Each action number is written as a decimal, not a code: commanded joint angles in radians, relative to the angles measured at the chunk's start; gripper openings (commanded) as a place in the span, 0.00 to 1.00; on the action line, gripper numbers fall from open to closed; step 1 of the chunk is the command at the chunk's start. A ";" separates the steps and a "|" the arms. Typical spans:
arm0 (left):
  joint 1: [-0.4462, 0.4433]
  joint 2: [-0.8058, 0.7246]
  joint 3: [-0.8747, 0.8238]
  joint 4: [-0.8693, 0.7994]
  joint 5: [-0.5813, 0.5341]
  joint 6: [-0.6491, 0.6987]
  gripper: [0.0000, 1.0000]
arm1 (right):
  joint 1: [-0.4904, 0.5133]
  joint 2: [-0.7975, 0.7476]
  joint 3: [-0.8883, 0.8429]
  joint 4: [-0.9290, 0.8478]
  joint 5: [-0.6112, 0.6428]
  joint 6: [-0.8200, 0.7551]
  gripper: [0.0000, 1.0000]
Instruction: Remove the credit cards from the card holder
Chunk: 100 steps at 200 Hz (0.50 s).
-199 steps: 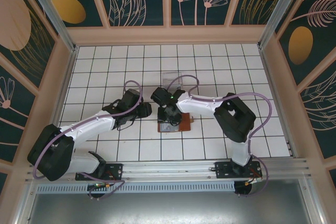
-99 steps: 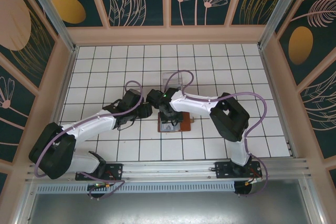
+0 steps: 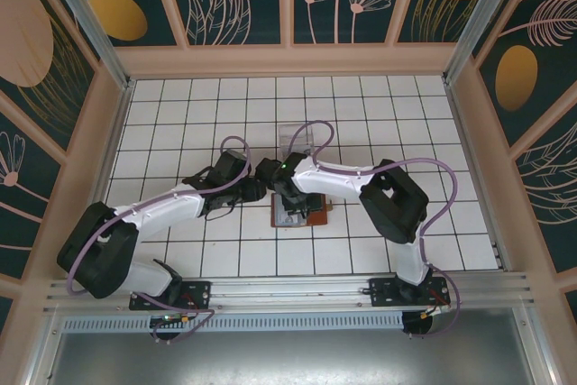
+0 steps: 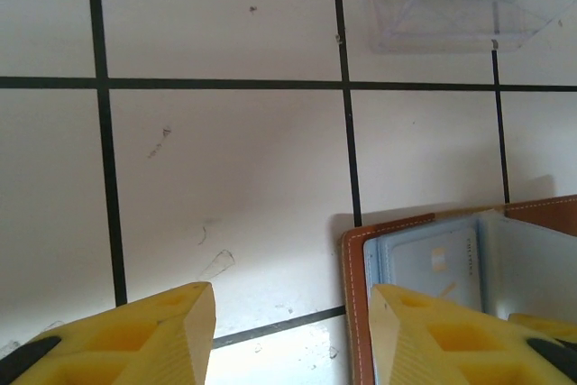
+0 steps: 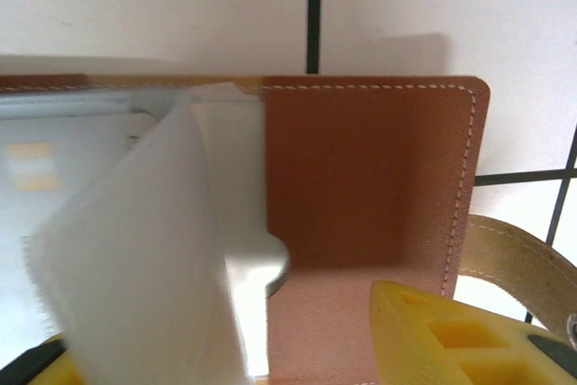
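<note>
White-tiled table [image 3: 180,123] holds the open card holder [image 5: 361,187] at centre; right hand [image 5: 234,340] stands parted around a tilted sleeve page [image 5: 135,259], left hand [image 4: 288,322] wide, empty. Ungripped, the page could fall flat.

Spread open on white floor tiles [image 5: 162,6]: stitched reddish-brown card holder [image 5: 370,178], tan closing tab [image 5: 509,263] at right. Tilted up over its blue-grey left half, a blurred pale sleeve page, between the parted yellow fingers [image 5: 451,331] of the right gripper [image 5: 248,353].
</note>
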State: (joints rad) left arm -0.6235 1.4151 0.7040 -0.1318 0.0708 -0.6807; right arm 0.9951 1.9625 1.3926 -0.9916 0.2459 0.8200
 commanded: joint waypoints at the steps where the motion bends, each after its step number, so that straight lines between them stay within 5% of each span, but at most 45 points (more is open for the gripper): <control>1: 0.003 0.017 0.031 0.000 0.029 0.013 0.50 | -0.014 -0.029 -0.035 -0.008 0.048 0.010 0.47; 100: 0.003 0.065 0.071 -0.015 0.066 0.019 0.50 | -0.036 -0.072 -0.141 0.054 0.049 0.014 0.46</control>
State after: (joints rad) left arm -0.6235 1.4654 0.7452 -0.1329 0.1162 -0.6804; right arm 0.9684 1.9186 1.2724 -0.9222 0.2459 0.8181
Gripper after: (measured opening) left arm 0.497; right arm 0.466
